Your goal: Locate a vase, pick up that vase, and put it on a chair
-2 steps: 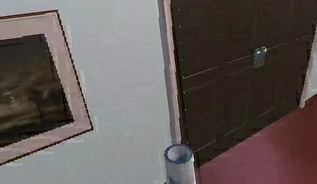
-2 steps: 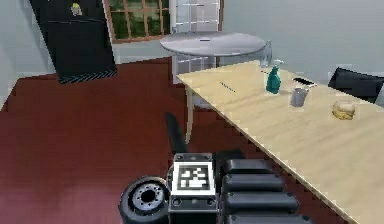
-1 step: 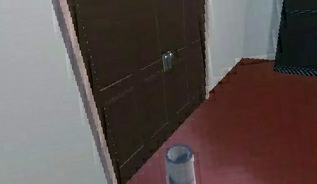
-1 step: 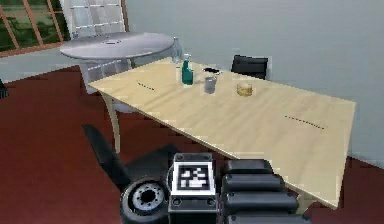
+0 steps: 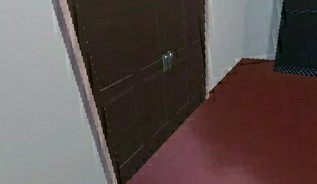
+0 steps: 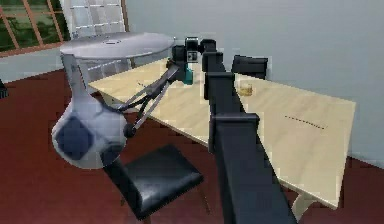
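Note:
A large grey-blue glassy vase [image 6: 88, 135], round-bodied with a wide flared rim, hangs at the arm side view's left, clear of the floor. The gripper [image 6: 128, 117] holds it: two thin fingers [image 6: 150, 95] slant down from the dark gripper body to the vase's shoulder. The dark arm bar [image 6: 235, 150] rises from the bottom edge. A black chair [image 6: 160, 178] has its seat just below and right of the vase. A second dark chair [image 6: 250, 66] stands behind the table.
A long light wooden table [image 6: 300, 115] carries a small teal bottle [image 6: 187, 73] and a pale cup [image 6: 245, 88]. A window [image 6: 30, 25] is at the far left. Ahead are a dark double door [image 5: 148, 61], red floor [image 5: 262, 133] and a black fridge [image 5: 309, 21].

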Available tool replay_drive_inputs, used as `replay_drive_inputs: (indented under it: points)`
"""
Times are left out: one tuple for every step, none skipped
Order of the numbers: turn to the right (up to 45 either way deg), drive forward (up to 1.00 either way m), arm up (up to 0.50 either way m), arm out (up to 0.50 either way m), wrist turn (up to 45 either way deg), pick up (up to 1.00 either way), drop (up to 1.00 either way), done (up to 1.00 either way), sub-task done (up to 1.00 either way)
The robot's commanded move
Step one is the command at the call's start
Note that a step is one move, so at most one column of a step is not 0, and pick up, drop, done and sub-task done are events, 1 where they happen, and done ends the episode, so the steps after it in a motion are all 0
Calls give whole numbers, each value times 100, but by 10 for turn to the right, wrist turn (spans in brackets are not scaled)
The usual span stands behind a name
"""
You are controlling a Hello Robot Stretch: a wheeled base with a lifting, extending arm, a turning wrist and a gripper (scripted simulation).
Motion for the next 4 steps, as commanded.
replay_drive_inputs:
  points:
    - [0,0,0,0,450,0,0,0,0]
    - [0,0,0,0,450,0,0,0,0]
    - [0,0,-34,0,0,0,0,0,0]
    - [0,0,-32,0,0,0,0,0,0]
